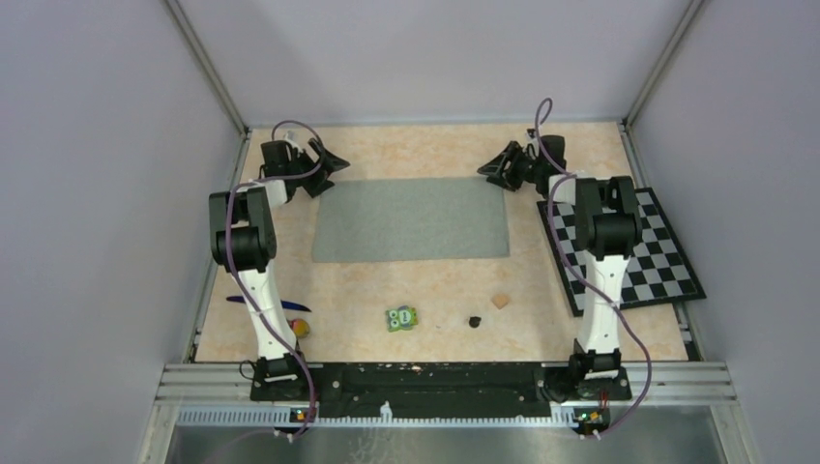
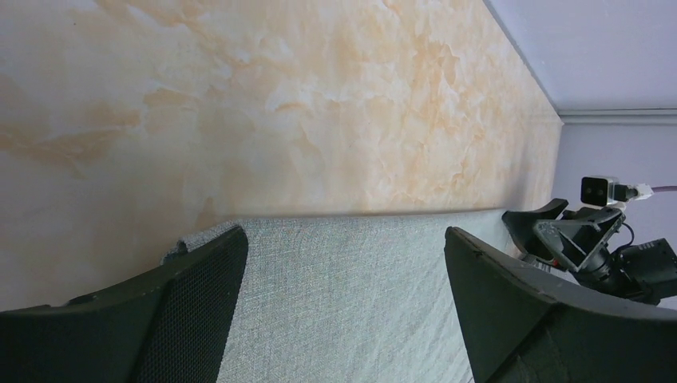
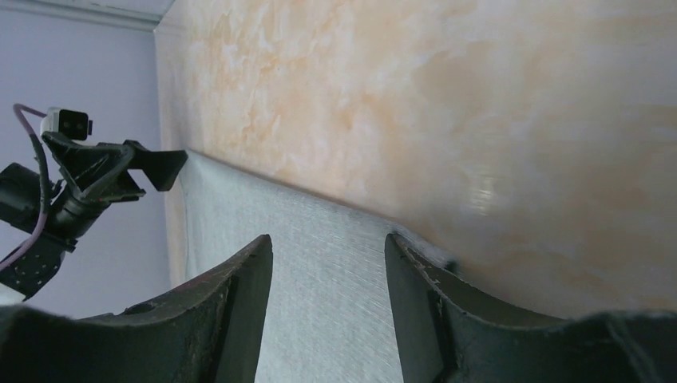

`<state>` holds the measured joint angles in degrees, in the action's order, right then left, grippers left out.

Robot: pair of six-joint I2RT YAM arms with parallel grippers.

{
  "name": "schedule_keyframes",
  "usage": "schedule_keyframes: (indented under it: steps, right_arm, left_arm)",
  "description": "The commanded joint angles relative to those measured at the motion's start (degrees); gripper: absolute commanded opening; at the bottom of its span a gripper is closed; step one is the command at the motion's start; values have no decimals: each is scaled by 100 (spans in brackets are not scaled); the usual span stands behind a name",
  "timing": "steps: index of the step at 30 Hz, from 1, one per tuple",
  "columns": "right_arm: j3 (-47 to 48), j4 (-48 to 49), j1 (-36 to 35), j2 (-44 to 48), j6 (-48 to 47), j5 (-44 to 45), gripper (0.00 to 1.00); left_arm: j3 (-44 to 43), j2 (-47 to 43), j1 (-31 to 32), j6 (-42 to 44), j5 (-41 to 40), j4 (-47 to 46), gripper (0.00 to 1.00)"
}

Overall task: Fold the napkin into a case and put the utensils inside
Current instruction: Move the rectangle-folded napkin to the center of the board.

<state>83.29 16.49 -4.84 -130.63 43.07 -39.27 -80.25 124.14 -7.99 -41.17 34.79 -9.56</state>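
Lilac walls box in a marbled peach table [image 1: 425, 150], and the plain grey cloth napkin [image 1: 411, 219] lies flat and folded over across its far middle. A fold looks to be already made. The left end effector [image 1: 327, 174] sits at the cloth's far left corner with its jaws spread wide. The right end effector [image 1: 498, 166] is at the far right corner with its jaws apart, and neither pinches anything. Next, I'd judge, both must leave those corners and move in over the folded cloth. The slim dark blue utensil [image 1: 242, 300] and the yellow-orange-headed utensil [image 1: 302, 327] lie on the near left of the table, partly hidden behind the left arm [image 1: 253, 261]. I cannot make out their shapes.
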Motion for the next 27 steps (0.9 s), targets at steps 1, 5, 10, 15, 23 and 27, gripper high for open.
schedule_keyframes:
  steps: [1,5,10,15,23,27]
  right_arm:
    - [223,-391,456,-149,-463,137,54]
    - [641,-1466,471,195,-1143,357,54]
    - [547,-2388,128,1351,-1639,1048,55]
    - [-304,-2374,-739,2059,-1511,990,54]
    - [-1238,-1974,-1554,2141,-1352,1082,51]
    - [-1342,-2262,-1529,1944,-1703,1422,51]
  left_arm:
    - [2,278,-114,433,-649,400,99]
    - [-222,-137,-38,673,-645,791,99]
    - [-377,-942,-15,961,-816,1495,99]
    - [50,-1584,-59,866,-449,1899,99]
    - [1439,-2655,752,1401,-408,2080,99]
    - [1918,-2857,1168,1424,-445,1998,99]
